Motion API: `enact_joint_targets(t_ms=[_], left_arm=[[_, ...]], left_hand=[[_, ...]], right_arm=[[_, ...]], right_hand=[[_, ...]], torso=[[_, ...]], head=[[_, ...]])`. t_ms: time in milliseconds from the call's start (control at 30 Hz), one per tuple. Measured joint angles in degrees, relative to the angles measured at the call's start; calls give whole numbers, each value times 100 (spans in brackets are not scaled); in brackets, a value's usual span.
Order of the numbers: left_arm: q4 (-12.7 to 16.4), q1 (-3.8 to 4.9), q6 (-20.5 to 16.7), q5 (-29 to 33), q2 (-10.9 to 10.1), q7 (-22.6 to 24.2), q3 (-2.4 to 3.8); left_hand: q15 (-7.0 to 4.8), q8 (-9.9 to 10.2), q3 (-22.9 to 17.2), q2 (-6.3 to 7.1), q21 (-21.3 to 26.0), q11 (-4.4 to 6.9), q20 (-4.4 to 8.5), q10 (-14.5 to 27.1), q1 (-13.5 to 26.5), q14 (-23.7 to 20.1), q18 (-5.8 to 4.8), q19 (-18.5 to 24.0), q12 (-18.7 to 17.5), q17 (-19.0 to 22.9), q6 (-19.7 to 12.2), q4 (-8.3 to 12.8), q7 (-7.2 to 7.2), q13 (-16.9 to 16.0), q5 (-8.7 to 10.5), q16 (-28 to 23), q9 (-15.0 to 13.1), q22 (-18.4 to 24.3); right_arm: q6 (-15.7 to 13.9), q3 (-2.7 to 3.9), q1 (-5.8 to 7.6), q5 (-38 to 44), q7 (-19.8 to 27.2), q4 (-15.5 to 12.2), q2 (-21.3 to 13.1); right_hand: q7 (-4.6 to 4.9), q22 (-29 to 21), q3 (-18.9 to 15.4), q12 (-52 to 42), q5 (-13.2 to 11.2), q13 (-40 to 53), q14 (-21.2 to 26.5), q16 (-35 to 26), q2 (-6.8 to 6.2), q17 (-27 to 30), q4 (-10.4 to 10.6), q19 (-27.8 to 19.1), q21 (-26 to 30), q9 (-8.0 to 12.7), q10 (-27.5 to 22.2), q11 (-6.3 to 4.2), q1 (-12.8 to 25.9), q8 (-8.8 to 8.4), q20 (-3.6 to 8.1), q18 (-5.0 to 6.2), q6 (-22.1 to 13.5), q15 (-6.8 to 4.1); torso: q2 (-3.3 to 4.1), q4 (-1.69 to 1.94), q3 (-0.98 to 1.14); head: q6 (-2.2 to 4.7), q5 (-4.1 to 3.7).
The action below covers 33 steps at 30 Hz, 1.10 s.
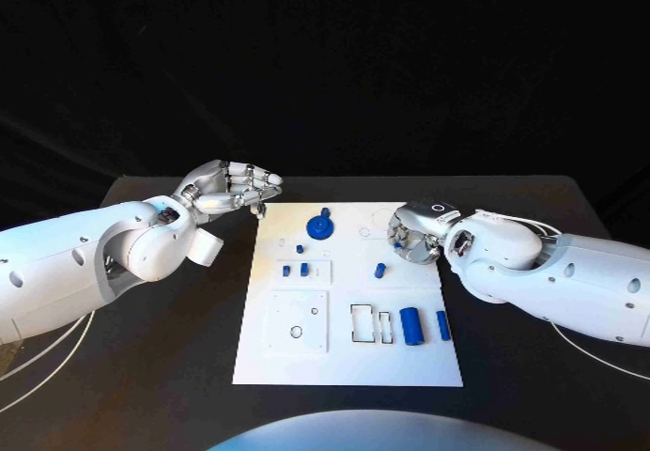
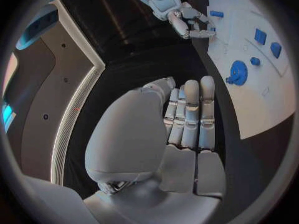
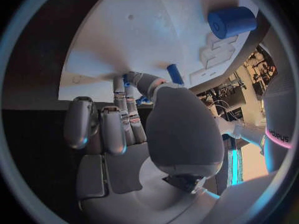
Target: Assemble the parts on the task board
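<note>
Right hand (image 1: 413,237) beside blue peg (image 1: 380,271)

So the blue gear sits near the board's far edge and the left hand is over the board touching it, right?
Not quite. The blue gear is near the task board's far edge, but the left hand is off the board, over the black table, touching nothing. The head view shows this.

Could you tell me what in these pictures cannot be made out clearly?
- Right hand: in the head view a bit of blue shows at the fingertips; in the right wrist view a small blue part sits at them, grip uncertain.
- Blue gear on the white task board: teeth too small in the head view.
- Left hand: fingers curled, holding nothing visible.
</note>
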State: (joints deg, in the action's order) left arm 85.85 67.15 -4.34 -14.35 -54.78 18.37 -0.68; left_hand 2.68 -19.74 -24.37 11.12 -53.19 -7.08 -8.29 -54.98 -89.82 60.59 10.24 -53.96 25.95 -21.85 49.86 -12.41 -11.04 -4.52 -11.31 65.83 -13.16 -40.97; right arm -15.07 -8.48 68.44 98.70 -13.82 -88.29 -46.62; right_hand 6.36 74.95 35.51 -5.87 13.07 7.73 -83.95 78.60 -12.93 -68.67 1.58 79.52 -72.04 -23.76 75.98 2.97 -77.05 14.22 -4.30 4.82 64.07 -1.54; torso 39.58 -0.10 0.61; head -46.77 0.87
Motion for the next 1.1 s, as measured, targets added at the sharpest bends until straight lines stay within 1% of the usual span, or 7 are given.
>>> enact_joint_targets(t_ms=[133, 200, 500, 667, 733, 933, 1100], left_arm=[[2, 0, 11, -27, -4, -19, 0], [3, 0, 19, -37, -6, -28, 0], [-1, 0, 53, -63, -8, -55, 0], [-9, 0, 69, -70, -9, -66, 0], [-12, 0, 74, -72, -9, -71, 0], [-21, -1, 91, -78, -8, -81, 0], [-34, -1, 108, -83, -7, -90, 0]], left_hand=[[0, 0, -24, 16, 0, -20, 0, 20, 16, 0, 0, 0, 0, 0, 0, 24, 0, 0, 0, 0, 0, -6], [0, 0, -29, 16, 0, -20, 0, 20, 16, 0, 0, 0, 0, 0, 0, 27, 0, 0, 0, 0, 0, -6], [20, 0, -71, 39, 0, -40, 0, 40, 39, -20, 0, 0, 0, 1, -21, 39, -21, 0, 0, 0, -5, -11], [20, 0, -87, 39, 0, -19, -15, 62, 39, -20, 0, 15, 0, 1, -21, 56, -20, 0, 0, 0, -5, -17], [20, 0, -86, 39, 0, -40, -15, 82, 39, -20, 0, 15, 0, 1, -21, 56, -20, 0, 0, 0, -5, -18], [40, 0, -102, 69, 0, -40, -15, 83, 69, -40, 0, 15, 0, -4, -21, 72, -20, 0, 0, 0, -4, -17], [40, 0, -117, 69, 0, -54, -15, 96, 69, -40, 0, 15, 0, -4, -57, 87, -16, 0, 0, 0, -4, -23]], right_arm=[[-61, -8, -12, 46, -33, -30, -15], [-110, -14, -22, 65, -49, -46, -26], [-307, -42, -56, 101, -105, -110, -79], [-385, -55, -62, 88, -111, -165, -132], [-412, -56, -60, 72, -111, -203, -160], [-461, -47, -9, -5, -103, -324, -245], [-478, -41, 87, -117, -85, -434, -348]], right_hand=[[0, 0, 48, 6, 30, 27, 0, 23, 0, -4, -49, 20, -68, -70, 21, 21, 0, 35, 20, 0, -1, 0], [0, 0, 115, 17, 36, 41, 0, 45, 29, -10, -93, 21, -84, -100, 20, 21, 29, 35, 21, 0, -1, 1], [1, -1, 161, 62, 35, 74, 0, 45, 29, -11, -93, 20, -112, -165, 41, 41, 29, 65, 21, 0, -5, 1], [-2, -1, 209, 73, 20, 79, 1, 69, 29, -10, -112, 20, -112, -202, 40, 42, 29, 107, 21, 0, -22, 2], [-2, -2, 210, 60, 20, 81, 0, 69, 29, -10, -112, 20, -112, -204, 40, 42, 29, 107, 20, 0, -22, 2], [-3, -2, 240, 49, 9, 84, 0, 69, 29, -9, -142, 20, -112, -208, 40, 42, 29, 107, 20, 1, -23, 2], [-3, -2, 248, 49, 4, 116, 0, 69, 29, -9, -150, 20, -111, -216, 40, 42, 29, 107, 20, 1, -24, 3]], torso=[[1, -1, 2], [1, -1, 4], [-3, 1, 5], [-3, 1, 4], [-3, 0, 2], [-7, 1, -1], [-8, 3, -3]], head=[[-2, -1], [-2, -5], [2, -14], [13, -14], [14, -15], [22, -21], [38, -21]])
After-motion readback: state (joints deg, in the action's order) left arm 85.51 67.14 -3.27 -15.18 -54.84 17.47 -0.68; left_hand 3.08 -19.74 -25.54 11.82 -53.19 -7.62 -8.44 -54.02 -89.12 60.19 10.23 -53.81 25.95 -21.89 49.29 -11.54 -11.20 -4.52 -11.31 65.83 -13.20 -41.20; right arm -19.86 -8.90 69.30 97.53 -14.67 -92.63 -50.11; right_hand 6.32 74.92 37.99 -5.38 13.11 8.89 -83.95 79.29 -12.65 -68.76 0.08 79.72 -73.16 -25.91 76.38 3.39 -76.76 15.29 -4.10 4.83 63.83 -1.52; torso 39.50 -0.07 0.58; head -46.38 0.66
